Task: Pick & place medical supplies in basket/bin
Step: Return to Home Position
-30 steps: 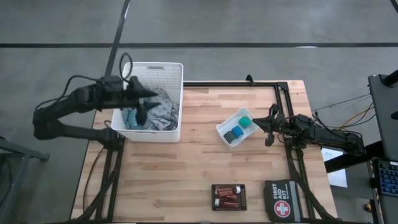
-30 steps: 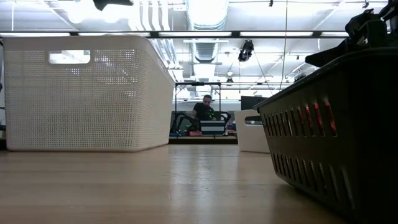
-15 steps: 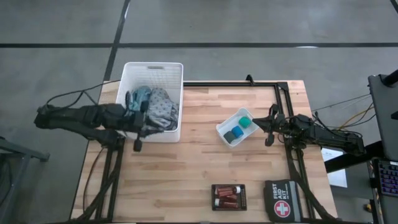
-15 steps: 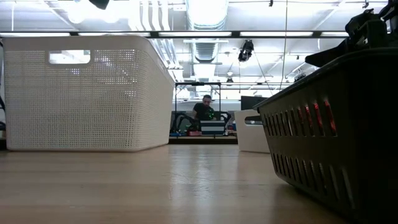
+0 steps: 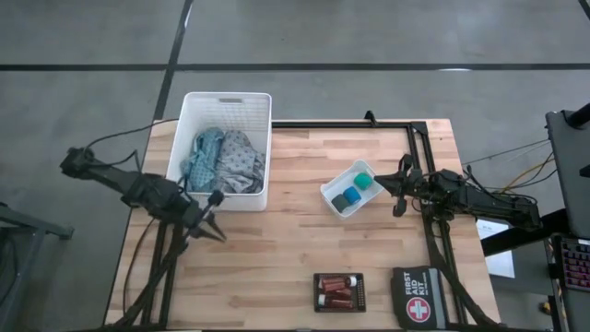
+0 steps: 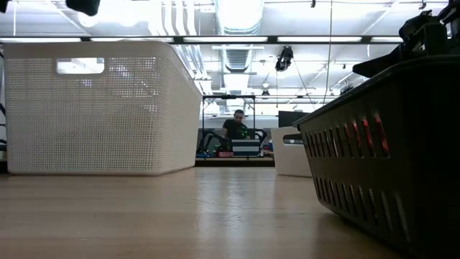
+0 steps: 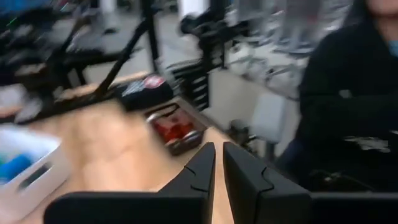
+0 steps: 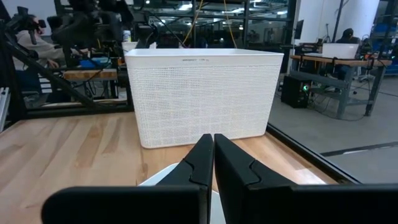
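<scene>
Two arms, matte black, slim jointed segments.
Left arm (image 5: 120, 180): thin dark cable (image 5: 134, 133) looping off rear end.
Right arm (image 5: 470, 195): chunkier joints, loose wires trailing behind.
Left claw (image 7: 218, 149): two flat black fingers (image 7: 249, 180), stepped inner edges, tapered tips.
Right claw (image 8: 213, 138): same build.

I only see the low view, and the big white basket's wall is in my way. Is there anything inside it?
Observer: Yes. From above, the basket holds a teal cloth and a grey patterned cloth, side by side.
Operator: Where's the left gripper? I can't find it.
Observer: The left gripper is outside the basket, above the table right beside the basket's wall, fingers shut, holding nothing.
Operator: What's red behind the dark slots?
Observer: Those are small red bottles, lying in a black crate beside the first aid pouch.
</scene>
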Tool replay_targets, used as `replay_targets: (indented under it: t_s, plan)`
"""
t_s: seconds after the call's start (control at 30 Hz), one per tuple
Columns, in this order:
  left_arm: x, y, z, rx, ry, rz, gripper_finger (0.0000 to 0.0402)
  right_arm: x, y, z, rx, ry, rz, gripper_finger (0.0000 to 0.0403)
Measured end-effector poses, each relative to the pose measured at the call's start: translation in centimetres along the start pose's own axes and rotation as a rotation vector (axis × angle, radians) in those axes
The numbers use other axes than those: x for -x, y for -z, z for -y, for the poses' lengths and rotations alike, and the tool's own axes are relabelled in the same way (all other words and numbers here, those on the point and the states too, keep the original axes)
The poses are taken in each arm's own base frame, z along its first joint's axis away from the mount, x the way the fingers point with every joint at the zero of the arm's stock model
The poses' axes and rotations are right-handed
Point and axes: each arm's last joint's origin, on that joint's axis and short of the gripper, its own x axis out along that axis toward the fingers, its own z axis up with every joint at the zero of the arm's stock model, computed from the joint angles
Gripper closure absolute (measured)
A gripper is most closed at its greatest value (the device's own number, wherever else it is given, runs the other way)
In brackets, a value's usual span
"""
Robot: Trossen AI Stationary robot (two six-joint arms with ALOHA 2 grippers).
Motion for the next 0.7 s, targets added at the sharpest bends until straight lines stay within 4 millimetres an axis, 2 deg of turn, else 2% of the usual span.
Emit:
replay_targets:
  t_s: [0.27, 0.5, 0.7]
  plan:
    - [0.5, 1.8, 1.5, -0.205, 0.113, 0.066, 0.0366, 0.0, 0.0, 0.0, 0.000, 0.000, 0.000, 0.0392]
    - [0.1, 3.2, 1.7, -0.125, 0.121, 0.084, 0.0366, 0.0, 0.0, 0.0, 0.000, 0.000, 0.000, 0.0392]
    - [-0.5, 4.6, 2.1, -0.121, 0.128, 0.146, 0.0366, 0.0, 0.0, 0.0, 0.000, 0.000, 0.000, 0.0392]
